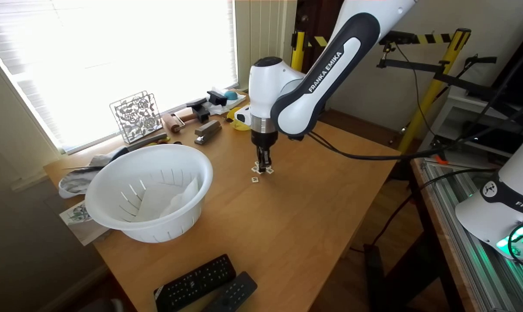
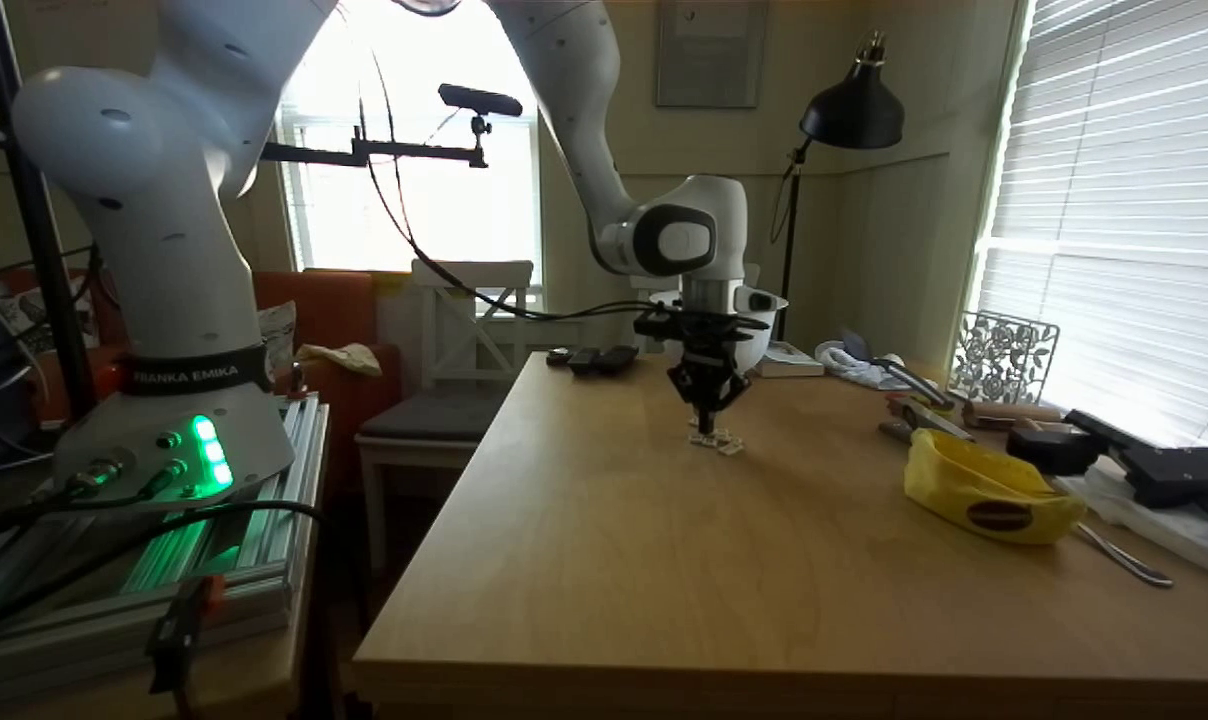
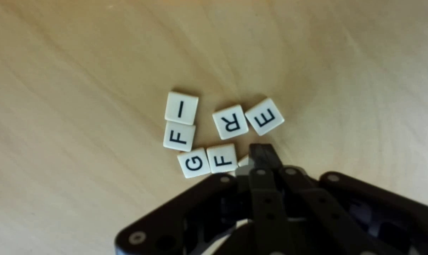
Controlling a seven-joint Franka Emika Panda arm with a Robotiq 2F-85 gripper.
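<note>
My gripper (image 3: 260,150) is shut, its dark fingertips together with nothing visible between them. It points down at the wooden table among small white letter tiles; it also shows in both exterior views (image 1: 263,170) (image 2: 705,428). In the wrist view, an R tile (image 3: 230,122) and an E tile (image 3: 264,117) lie just beyond the fingertips. A G tile (image 3: 193,163) and an F tile (image 3: 221,158) lie to their left. An I tile (image 3: 181,108) touches another F tile (image 3: 179,136) farther left. One more tile (image 3: 243,161) is mostly hidden behind the fingers. Whether the fingertips touch it, I cannot tell.
A white slotted basin (image 1: 166,229) stands on the table (image 1: 305,225). Two black remotes (image 1: 196,281) lie at the table's near end. A stapler (image 1: 208,131), a metal floral holder (image 1: 136,116) and a yellow container (image 2: 984,490) stand along the window side.
</note>
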